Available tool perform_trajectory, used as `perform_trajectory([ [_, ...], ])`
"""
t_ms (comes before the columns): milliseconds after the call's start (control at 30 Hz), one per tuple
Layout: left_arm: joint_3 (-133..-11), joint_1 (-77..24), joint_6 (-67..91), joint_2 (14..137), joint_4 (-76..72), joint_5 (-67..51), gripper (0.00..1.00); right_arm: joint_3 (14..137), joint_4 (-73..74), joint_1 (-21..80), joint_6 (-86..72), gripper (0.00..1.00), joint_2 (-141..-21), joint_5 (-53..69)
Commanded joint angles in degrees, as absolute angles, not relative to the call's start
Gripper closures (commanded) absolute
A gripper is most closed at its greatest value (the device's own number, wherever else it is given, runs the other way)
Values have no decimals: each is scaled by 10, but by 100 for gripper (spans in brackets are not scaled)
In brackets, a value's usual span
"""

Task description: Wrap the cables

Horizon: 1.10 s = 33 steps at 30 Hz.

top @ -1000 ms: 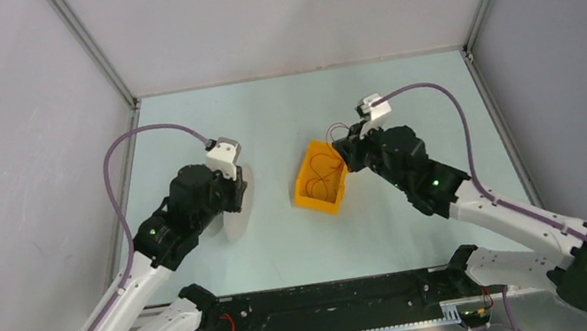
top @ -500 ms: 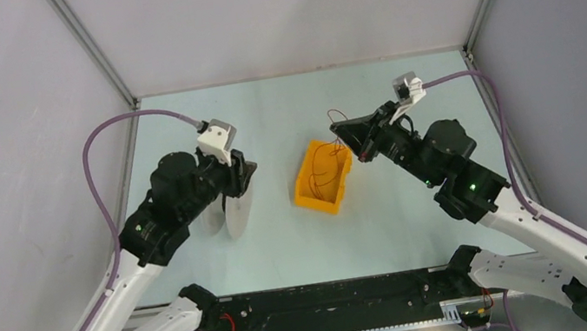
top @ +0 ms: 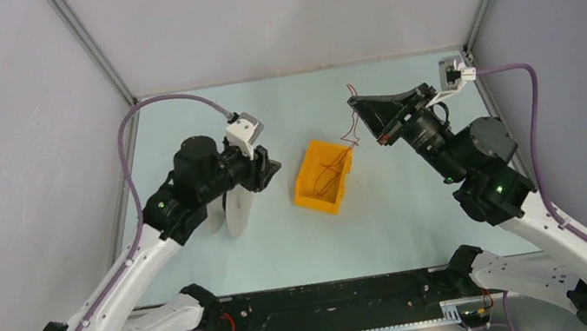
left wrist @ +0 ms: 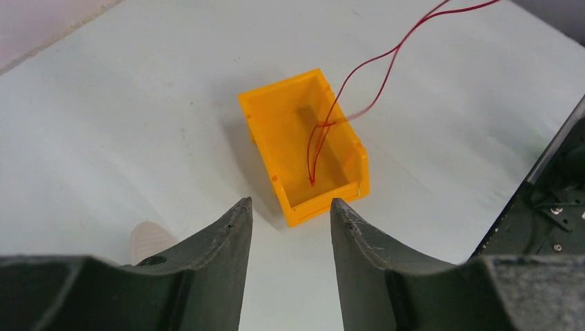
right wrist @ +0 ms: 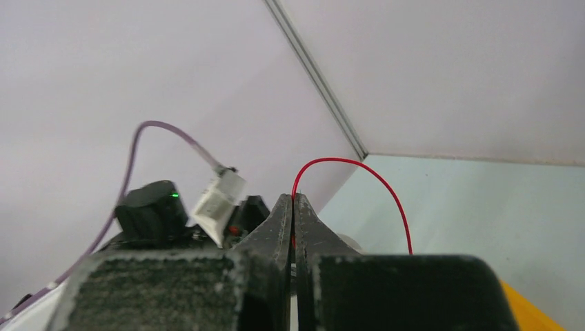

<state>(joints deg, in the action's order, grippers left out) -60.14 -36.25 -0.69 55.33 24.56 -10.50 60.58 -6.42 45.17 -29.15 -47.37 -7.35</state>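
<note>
Pale mint-green tabletop (top: 405,228), enclosed by plain grey-white wall panels with aluminium frame rails (top: 90,48) running up from the far corners. Both arms carry thick lilac-purple cables (top: 534,138) looping off their wrists.

Right gripper (right wrist: 294,201): as far as I can see its two black fingers are pressed together with no gap, and they pinch the thin dark red wire (right wrist: 338,159). In my right wrist view the wire leaves the fingertips, arches up and over, and drops out of sight behind the gripper body. From the overhead camera this gripper is raised off the table and points toward the middle of the workspace. The wire hangs from its tip in a loose curve, down and to the gripper's left.

Small orange open-topped plastic bin (top: 301,183): sits on the table below and ahead of the right gripper's tip. The lower part of the wire trails into it; my left wrist view shows two strands crossing the rim, with the end near the bin floor.

Left gripper (left wrist: 290,207): fingers parted with a clear gap, holding and touching nothing. It is held above the table, aimed at the bin, which lies directly ahead of the fingers and well apart from them.

Pale disc-shaped piece (top: 238,216): on the table beneath the left gripper, toward its base. How it stands I cannot tell.
</note>
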Motion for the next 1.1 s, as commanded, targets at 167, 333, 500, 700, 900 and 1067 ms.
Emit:
perform_trajectory([
  [167,-632,-367,18,647,177,-203,51,631,-93,448,-290,100,-452,8],
  [333,-560,-396,2,655,90,-196,50,631,-101,448,-308,100,-438,-38],
  [500,-508,-409,1,661,12,-194,48,631,-134,448,-319,100,-425,-66],
  [700,-484,-431,-38,676,-32,-178,47,654,-148,447,-331,100,-426,-115],
  [900,-492,-455,-71,707,-61,-170,45,669,-161,448,-347,100,-426,-124],
  [1067,-495,-474,-88,740,-79,-188,44,671,-157,448,-353,100,-421,-128],
])
